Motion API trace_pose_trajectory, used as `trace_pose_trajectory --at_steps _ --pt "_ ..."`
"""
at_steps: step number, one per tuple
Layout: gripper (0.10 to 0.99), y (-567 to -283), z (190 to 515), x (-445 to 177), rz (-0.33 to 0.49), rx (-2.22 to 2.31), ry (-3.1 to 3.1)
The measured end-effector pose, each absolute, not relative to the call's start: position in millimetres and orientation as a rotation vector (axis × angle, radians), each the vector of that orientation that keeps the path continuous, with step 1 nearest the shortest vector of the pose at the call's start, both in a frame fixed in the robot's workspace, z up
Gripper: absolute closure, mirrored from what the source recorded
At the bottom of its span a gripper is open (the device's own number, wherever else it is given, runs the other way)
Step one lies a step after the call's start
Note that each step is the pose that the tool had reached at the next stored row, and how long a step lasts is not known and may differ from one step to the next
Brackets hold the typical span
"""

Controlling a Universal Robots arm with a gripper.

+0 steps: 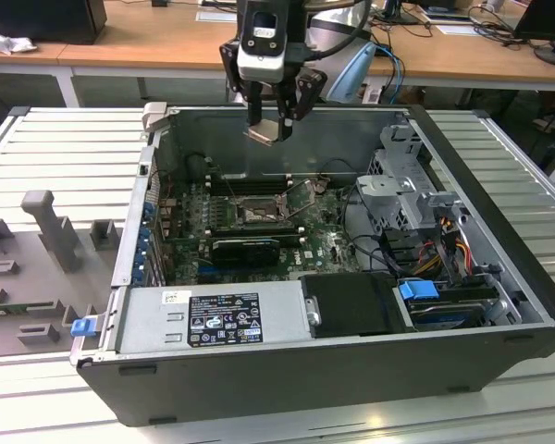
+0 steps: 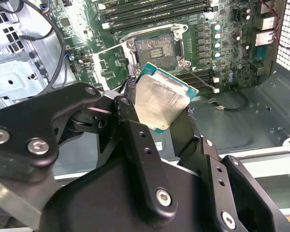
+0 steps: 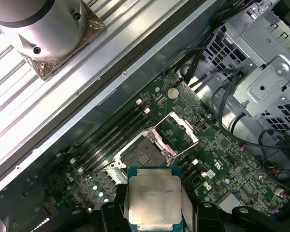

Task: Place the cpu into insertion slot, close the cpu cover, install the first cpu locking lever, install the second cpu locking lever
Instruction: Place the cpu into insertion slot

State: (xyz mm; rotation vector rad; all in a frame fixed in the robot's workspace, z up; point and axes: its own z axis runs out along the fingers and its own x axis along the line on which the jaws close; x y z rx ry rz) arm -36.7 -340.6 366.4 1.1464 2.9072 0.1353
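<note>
A robotics lab or electronics workshop: an open computer case [image 1: 305,370] lies on a ribbed aluminium table [image 1: 65,139] beside grey part fixtures [image 1: 51,222], with long wooden desks [image 1: 157,42] behind it.

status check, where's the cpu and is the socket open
gripper shut on the cpu, held above the case. insertion slot empty, cpu cover standing open. Nothing seen between cpu and slot.

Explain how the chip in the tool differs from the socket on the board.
The cpu is pale, silvery metal; the insertion slot is dark with a silvery rim. The cpu is held aloft, clamped in the tool; the insertion slot lies on the board, uncovered and empty. Both are square.
</note>
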Motion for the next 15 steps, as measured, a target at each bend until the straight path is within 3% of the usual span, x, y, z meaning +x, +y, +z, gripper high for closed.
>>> trace_pose_trajectory --at_steps 15 --pt "0.561 -340.6 366.3 -36.7 0.134 1.274 2.850"
